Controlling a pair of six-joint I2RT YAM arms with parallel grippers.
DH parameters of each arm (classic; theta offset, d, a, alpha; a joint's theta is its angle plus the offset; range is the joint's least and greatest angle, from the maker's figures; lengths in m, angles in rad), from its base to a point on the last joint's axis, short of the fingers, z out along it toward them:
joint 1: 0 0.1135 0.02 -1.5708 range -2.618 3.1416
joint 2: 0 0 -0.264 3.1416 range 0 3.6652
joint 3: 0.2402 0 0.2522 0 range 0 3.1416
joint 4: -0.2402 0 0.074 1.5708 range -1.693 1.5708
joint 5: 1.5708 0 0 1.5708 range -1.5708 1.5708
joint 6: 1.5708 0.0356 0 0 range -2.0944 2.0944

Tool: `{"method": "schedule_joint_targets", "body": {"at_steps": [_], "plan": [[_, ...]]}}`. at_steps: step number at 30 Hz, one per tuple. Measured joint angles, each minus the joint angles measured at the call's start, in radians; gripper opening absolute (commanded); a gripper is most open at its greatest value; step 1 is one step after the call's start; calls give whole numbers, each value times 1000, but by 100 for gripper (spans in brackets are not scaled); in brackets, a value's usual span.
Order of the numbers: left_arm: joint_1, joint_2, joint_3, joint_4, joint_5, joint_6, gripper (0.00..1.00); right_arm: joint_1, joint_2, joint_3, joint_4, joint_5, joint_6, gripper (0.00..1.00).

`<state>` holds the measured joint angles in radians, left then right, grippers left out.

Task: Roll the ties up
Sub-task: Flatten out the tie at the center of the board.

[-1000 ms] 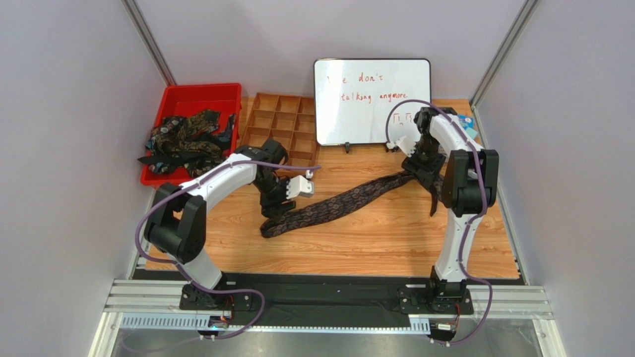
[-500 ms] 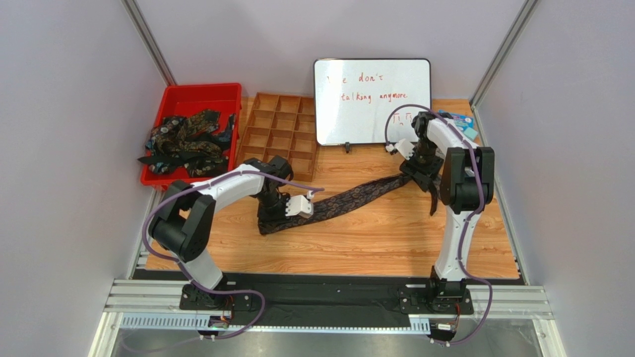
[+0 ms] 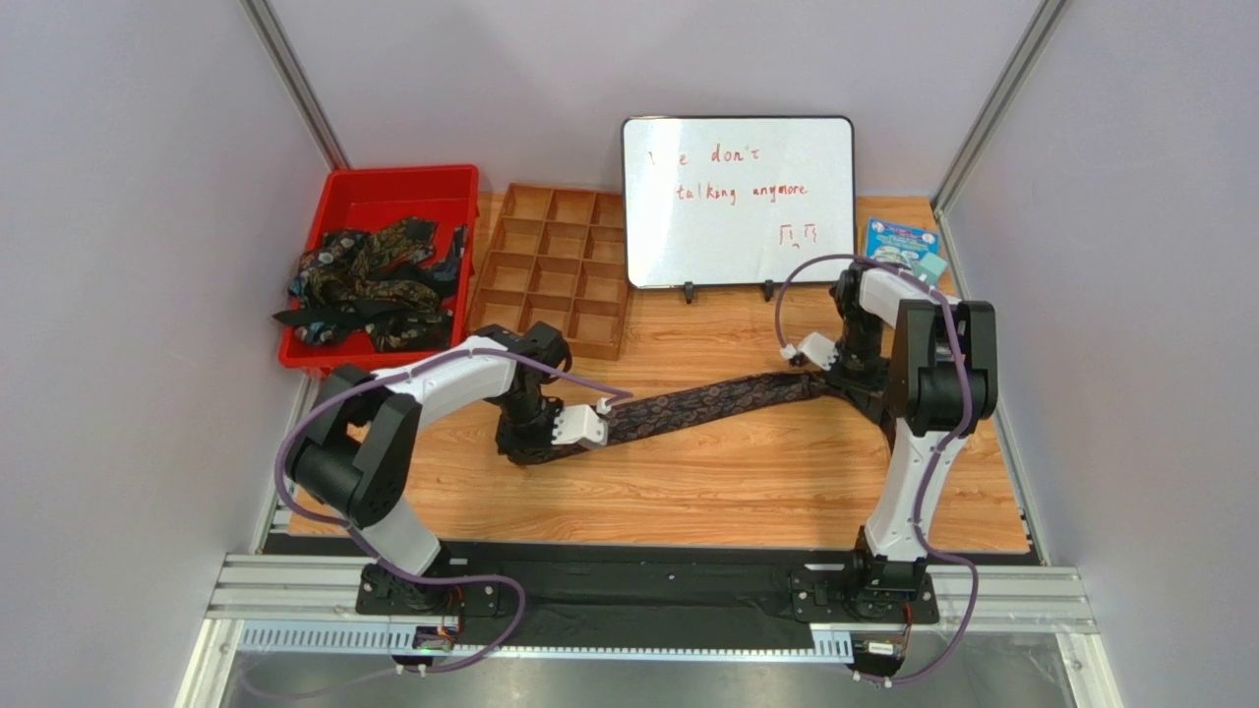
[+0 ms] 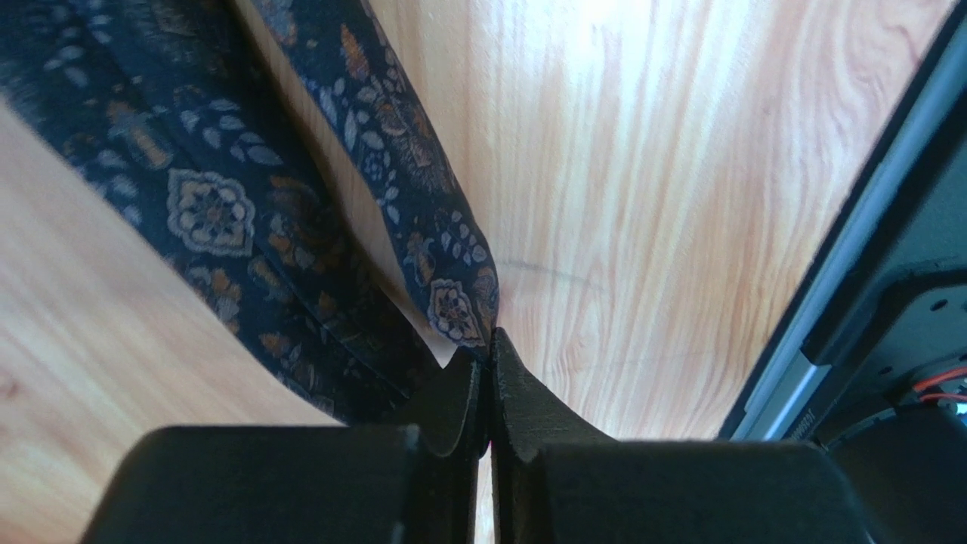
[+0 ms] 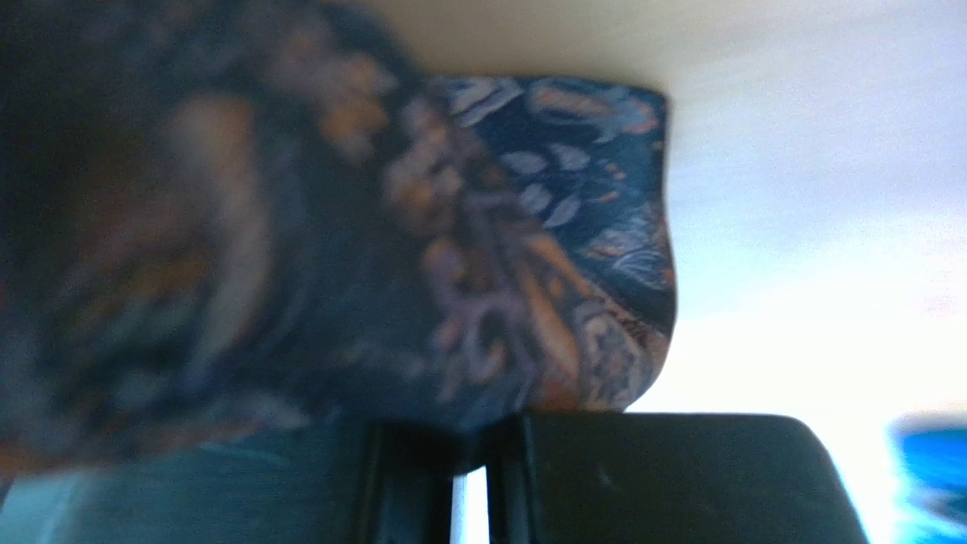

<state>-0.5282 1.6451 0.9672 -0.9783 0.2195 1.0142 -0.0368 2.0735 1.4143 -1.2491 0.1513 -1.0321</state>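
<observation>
The left fingers (image 4: 452, 422) are pressed flat together on the edge of a dark paisley tie (image 4: 216, 215), which folds away from the pinch toward 11 o'clock in the wrist view. The right fingers (image 5: 658, 476) are all but closed, a bright sliver between them, with the tie's other end bunched over their tips. Heavy blur hides exactly where cloth meets finger.

From above, the tie stretches across the middle of the wooden worktop (image 3: 739, 480), from the left arm at 9 o'clock to the right arm at 3 o'clock. Both its ends are covered by the wrists, and whether it lies on the wood or hangs just clear cannot be told.

At 10 o'clock a red bin (image 3: 392, 177) holds more ties (image 3: 370, 280) in a tangled heap that cannot be counted, one strap spilling over the rim. A wooden compartment tray (image 3: 554, 266) sits beside it. A whiteboard (image 3: 736, 199) stands at 12 o'clock, glare washing out the first word of its red handwriting. A blue packet (image 3: 902, 244) lies at 2 o'clock. Grey walls (image 3: 133, 295) close in the cell.
</observation>
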Motion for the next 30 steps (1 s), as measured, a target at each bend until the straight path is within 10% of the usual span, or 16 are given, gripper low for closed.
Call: {"method": "schedule_joint_targets", "body": {"at_steps": [6, 11, 16, 25, 30], "plan": [[36, -105, -13, -44, 20, 41, 0, -67, -149, -203, -69, -59, -152, 9], [98, -90, 29, -115, 45, 94, 2, -89, -197, -178, -106, -92, -235, 34], [130, -32, 101, -151, 40, 119, 32, -86, -158, -52, -100, -115, -225, 55], [158, -53, 151, -156, 118, 82, 77, -114, -232, -12, -93, -187, -159, 55], [135, -61, 193, -107, 165, 42, 77, -121, -291, -51, -71, -222, -85, 56]]}}
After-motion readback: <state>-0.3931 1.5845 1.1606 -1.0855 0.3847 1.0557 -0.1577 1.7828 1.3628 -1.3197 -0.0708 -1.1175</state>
